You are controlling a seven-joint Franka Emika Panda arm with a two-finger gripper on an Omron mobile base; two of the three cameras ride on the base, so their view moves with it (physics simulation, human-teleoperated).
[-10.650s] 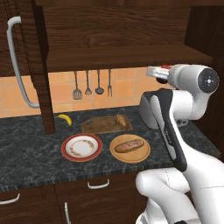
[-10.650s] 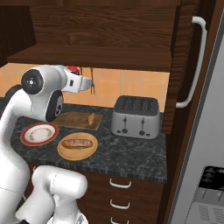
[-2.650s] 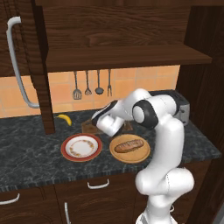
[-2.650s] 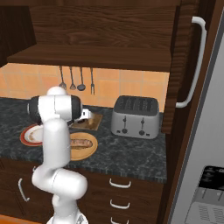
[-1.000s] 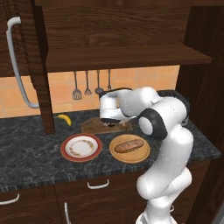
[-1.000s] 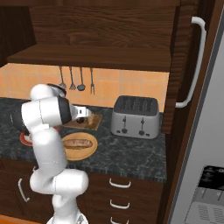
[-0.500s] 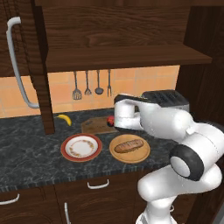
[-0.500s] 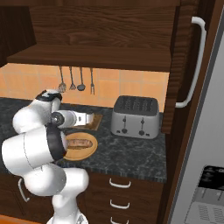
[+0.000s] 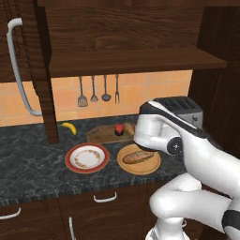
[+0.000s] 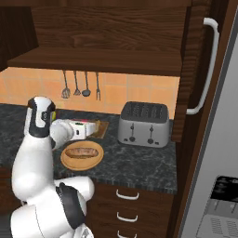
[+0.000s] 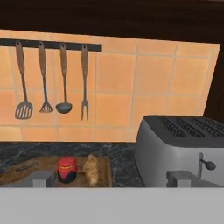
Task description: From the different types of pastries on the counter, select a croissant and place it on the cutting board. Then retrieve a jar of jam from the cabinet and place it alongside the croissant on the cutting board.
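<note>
Jar of jam [image 11: 67, 169] beside croissant [image 11: 91, 169] on cutting board [image 11: 26, 168].

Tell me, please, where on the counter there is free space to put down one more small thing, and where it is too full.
Free: the dark counter left of the red-rimmed plate, and the strip in front of the toaster. Crowded: the cutting board end holding the jar of jam beside the croissant, and the wooden plate carrying the loaf.

Orange tiled backsplash [image 11: 113, 87] with a dark rail of four hanging utensils [image 11: 52, 81] – spatula, small turner, ladle, fork. Silver toaster [image 10: 142, 123] at the wall. Steel fridge [image 10: 218, 162] far right – dark wood drawers [image 10: 135, 209] below.
</note>
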